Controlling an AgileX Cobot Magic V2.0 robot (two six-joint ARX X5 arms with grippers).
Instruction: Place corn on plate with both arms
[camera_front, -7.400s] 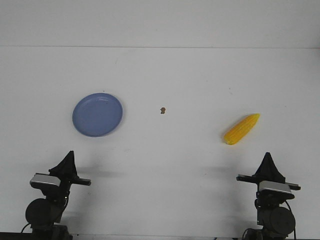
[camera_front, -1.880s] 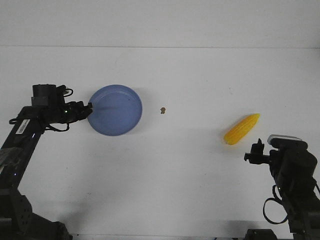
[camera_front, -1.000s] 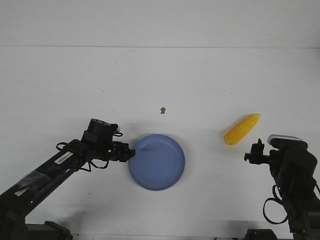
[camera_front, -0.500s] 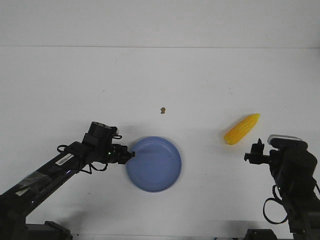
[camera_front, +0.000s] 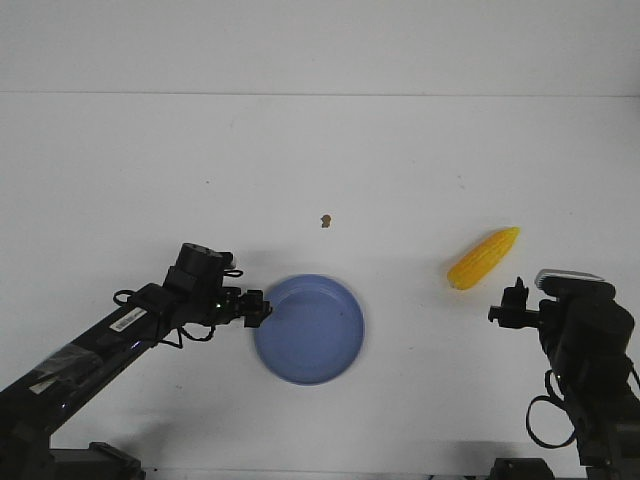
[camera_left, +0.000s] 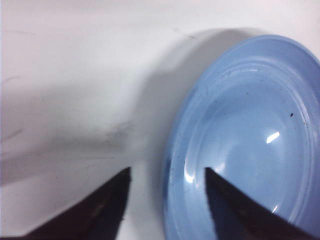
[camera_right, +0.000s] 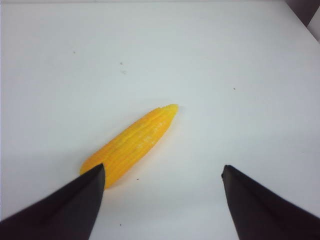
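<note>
The periwinkle-blue plate (camera_front: 309, 329) lies flat on the white table at the front middle. My left gripper (camera_front: 262, 308) is at its left rim, jaws parted. In the left wrist view the plate (camera_left: 250, 130) has its rim between my left gripper's (camera_left: 165, 172) fingers, one finger over the plate's inside, the other over the table. The yellow-orange corn (camera_front: 483, 258) lies on the table at the right, tip pointing far right. My right gripper (camera_front: 512, 300) hovers just in front of it, open and empty. In the right wrist view the corn (camera_right: 132, 142) lies ahead of my right gripper (camera_right: 162, 170), its blunt end by one finger.
A small brown speck (camera_front: 325, 220) sits on the table beyond the plate. The table's far edge (camera_front: 320, 95) meets a white wall.
My left arm has dragged the plate from the far left to the front middle. In the last half second its jaws have parted at the rim. The right arm has risen a little and opened its jaws; the corn has not moved.
</note>
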